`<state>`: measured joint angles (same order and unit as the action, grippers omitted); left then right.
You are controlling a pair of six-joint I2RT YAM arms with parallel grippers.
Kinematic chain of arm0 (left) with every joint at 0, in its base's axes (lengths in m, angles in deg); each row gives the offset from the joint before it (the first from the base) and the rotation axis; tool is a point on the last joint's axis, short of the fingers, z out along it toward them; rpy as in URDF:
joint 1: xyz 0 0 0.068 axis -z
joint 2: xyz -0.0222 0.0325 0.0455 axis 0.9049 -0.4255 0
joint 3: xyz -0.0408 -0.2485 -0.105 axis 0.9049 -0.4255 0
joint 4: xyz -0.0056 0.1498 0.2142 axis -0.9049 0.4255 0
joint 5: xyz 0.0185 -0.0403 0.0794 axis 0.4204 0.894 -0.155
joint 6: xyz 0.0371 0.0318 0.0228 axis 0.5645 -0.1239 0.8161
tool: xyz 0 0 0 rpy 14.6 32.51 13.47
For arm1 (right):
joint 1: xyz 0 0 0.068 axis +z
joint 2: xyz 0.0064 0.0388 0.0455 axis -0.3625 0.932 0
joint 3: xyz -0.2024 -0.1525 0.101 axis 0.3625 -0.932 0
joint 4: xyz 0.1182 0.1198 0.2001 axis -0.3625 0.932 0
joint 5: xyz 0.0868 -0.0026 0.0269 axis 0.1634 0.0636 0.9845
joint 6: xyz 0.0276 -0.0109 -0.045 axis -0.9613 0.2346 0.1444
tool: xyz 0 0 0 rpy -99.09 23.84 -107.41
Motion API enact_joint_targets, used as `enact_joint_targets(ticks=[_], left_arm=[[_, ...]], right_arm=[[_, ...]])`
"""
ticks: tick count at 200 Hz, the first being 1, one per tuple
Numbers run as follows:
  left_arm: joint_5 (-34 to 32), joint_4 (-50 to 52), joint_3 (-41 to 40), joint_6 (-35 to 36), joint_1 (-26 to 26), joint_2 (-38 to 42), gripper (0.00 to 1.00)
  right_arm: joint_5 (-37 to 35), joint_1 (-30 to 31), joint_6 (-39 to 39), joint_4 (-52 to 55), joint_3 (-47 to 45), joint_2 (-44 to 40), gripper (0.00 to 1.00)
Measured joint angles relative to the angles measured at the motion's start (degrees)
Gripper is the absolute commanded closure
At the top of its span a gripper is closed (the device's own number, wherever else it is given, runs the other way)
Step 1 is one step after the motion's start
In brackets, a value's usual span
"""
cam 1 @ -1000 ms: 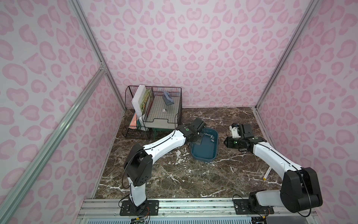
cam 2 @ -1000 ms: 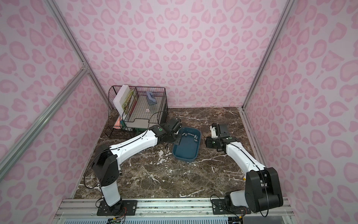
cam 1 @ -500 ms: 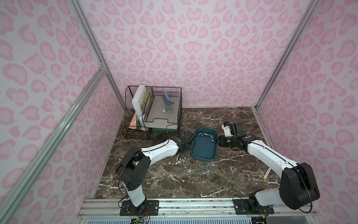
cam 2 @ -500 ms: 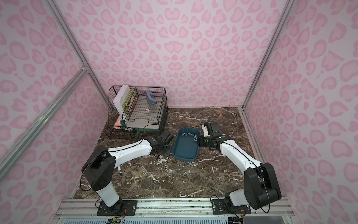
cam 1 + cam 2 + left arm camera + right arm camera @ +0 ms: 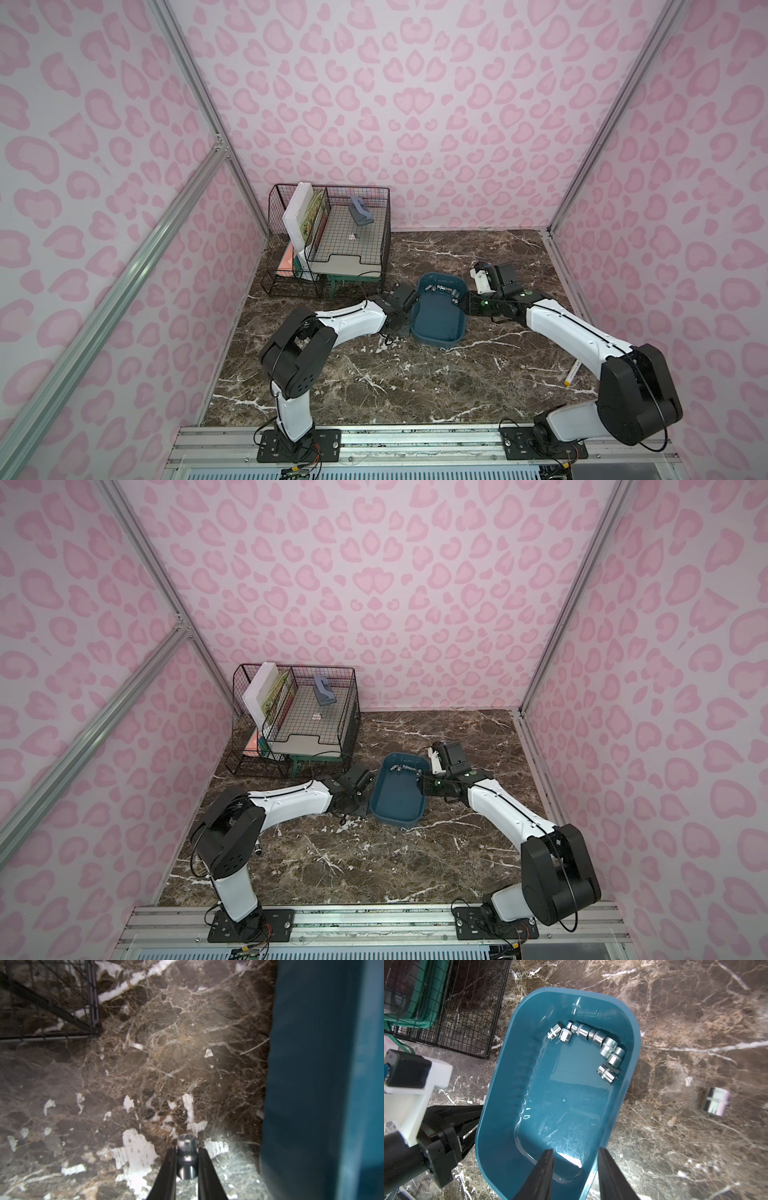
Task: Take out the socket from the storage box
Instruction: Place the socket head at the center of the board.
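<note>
Two arms are seen in both top views, stretched over the brown marble desk (image 5: pixel 374 374) toward the storage box (image 5: pixel 436 326), one from each side. The left arm (image 5: pixel 349 322) is bent down just beside the box, and the right arm (image 5: pixel 561 328) is stopped at the rim on its own side. A row of shiny sockets (image 5: pixel 442 289) is seen at the far end of the box. A black wire rack (image 5: pixel 332 249) is set behind, near the back wall.

From the left wrist, the left claw (image 5: pixel 186 1148) is seen clamped on one silver socket (image 5: pixel 187 1165). This socket is held outside the box, low over the desk, with the blue wall close beside it. Whether the desk is touched cannot be told.

From the right wrist, the right claw (image 5: pixel 575 1149) is seen with its fingers apart and nothing gripped. The rim of the box is found between them. The shiny sockets are bunched at the far end of the box. One loose socket (image 5: pixel 716 1104) is laid on the desk outside the box, well apart from the claw.
</note>
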<state>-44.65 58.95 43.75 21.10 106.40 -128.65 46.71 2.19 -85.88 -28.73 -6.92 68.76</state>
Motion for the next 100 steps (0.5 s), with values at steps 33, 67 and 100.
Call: enact_joint_targets(ticks=[33,67,100], left_arm=[[-0.17,-0.35,-0.81,-0.9,-0.37,-0.15,0.78],[-0.52,-0.83,-1.68,-1.18,-0.48,-0.15,0.72],[-0.92,-1.22,-1.92,-1.27,-0.48,-0.02,0.65]], right_arm=[[-0.04,0.11,-0.15,-0.2,0.09,0.07,0.59],[-0.17,0.39,-0.22,-0.22,0.09,0.17,0.59],[-0.17,0.61,-0.9,-0.22,0.22,0.22,0.59]])
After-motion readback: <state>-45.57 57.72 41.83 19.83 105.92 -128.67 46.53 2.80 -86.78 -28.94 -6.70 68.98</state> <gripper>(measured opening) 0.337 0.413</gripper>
